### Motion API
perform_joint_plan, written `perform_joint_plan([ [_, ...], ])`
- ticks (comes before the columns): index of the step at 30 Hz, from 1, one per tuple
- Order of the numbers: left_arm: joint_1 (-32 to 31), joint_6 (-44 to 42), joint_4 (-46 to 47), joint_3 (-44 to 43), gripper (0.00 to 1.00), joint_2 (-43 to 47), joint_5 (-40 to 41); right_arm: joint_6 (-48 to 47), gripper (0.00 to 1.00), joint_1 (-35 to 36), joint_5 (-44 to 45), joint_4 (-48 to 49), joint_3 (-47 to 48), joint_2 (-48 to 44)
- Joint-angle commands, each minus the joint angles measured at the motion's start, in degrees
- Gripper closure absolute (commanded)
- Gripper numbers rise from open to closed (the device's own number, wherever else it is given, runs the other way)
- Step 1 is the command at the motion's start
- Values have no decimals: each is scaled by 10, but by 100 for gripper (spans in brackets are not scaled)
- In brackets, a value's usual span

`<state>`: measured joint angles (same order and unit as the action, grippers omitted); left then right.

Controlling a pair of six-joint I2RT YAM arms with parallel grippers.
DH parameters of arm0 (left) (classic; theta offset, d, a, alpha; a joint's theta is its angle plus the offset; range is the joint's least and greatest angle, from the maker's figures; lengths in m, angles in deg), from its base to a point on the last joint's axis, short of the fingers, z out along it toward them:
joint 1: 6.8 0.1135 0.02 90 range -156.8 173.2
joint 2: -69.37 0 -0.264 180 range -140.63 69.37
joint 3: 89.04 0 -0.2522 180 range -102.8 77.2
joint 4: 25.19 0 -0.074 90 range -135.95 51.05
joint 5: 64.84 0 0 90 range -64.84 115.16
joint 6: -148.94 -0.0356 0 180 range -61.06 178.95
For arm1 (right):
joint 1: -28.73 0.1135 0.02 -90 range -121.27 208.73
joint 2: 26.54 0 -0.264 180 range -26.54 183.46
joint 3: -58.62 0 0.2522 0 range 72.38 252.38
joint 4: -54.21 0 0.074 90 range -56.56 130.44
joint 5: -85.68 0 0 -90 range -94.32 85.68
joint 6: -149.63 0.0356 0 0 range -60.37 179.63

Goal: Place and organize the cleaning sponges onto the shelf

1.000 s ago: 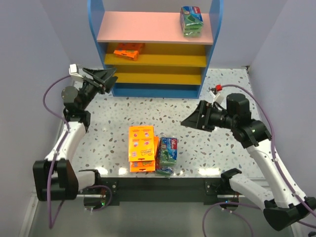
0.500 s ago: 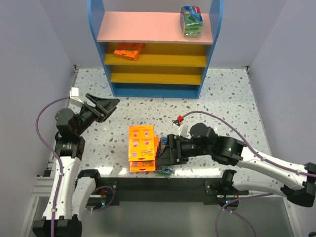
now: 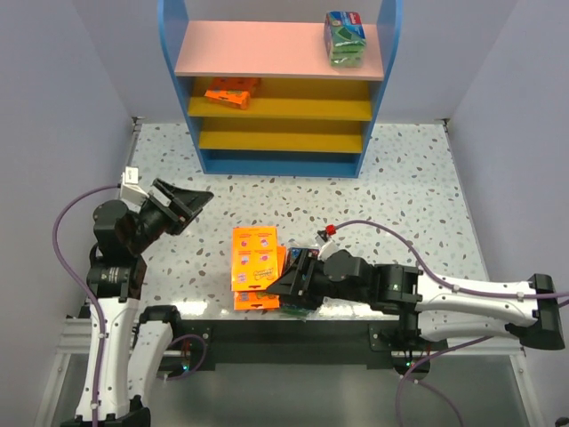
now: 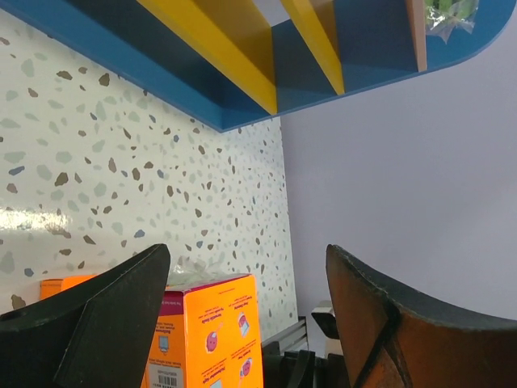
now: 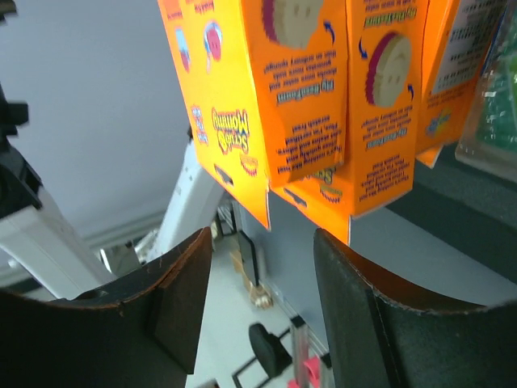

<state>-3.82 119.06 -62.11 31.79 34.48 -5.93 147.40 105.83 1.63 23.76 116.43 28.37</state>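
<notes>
A stack of orange cleaning sponges (image 3: 253, 263) lies near the table's front edge. A green-and-blue pack (image 3: 295, 309) beside it is mostly hidden under my right gripper (image 3: 277, 286). That gripper is low at the stack's near right corner, open, with nothing between its fingers. In the right wrist view (image 5: 262, 267) the orange packs (image 5: 307, 97) hang above the jaws. My left gripper (image 3: 197, 200) hovers open left of the stack; in the left wrist view (image 4: 246, 255) an orange pack (image 4: 206, 339) sits beyond its fingers. The shelf (image 3: 280, 165) holds two orange packs (image 3: 231, 92) and two green packs (image 3: 345, 37).
The shelf's blue base (image 4: 202, 89) and yellow boards fill the top of the left wrist view. Grey walls close in on both sides of the speckled table (image 3: 418, 205). The right arm (image 3: 444, 294) lies along the front rail.
The right arm swung from mid-table down to the front edge beside the packs, its jaws narrowing. The left arm drew back from the shelf toward the near left.
</notes>
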Motion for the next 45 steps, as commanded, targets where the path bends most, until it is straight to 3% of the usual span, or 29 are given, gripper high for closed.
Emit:
perform_joint_plan([
  [1,4,-29,-43,-25,17,5,2,57,43,3,89,32,22,14],
  [7,4,-33,-51,-26,17,3,-8,79,48,5,146,75,-6,14],
  [18,1,-39,-49,-18,17,-3,-18,97,67,5,121,116,-14,70],
  [26,-2,-34,-42,-4,17,3,-24,97,100,5,140,112,-24,44],
  [33,-3,-33,-37,-23,18,-7,-21,22,100,-11,166,117,-10,-33],
  [35,-3,-34,-37,-32,18,-11,-16,-28,100,-56,151,99,9,-62],
  [40,-2,-31,-23,-32,18,-19,-18,-123,100,-233,-2,89,45,-96],
  [43,-2,-29,-21,-30,18,-19,-17,-152,100,-380,-99,85,78,-85],
  [45,-2,-30,-19,-31,18,-18,-19,-153,100,-436,-155,111,96,-55],
])
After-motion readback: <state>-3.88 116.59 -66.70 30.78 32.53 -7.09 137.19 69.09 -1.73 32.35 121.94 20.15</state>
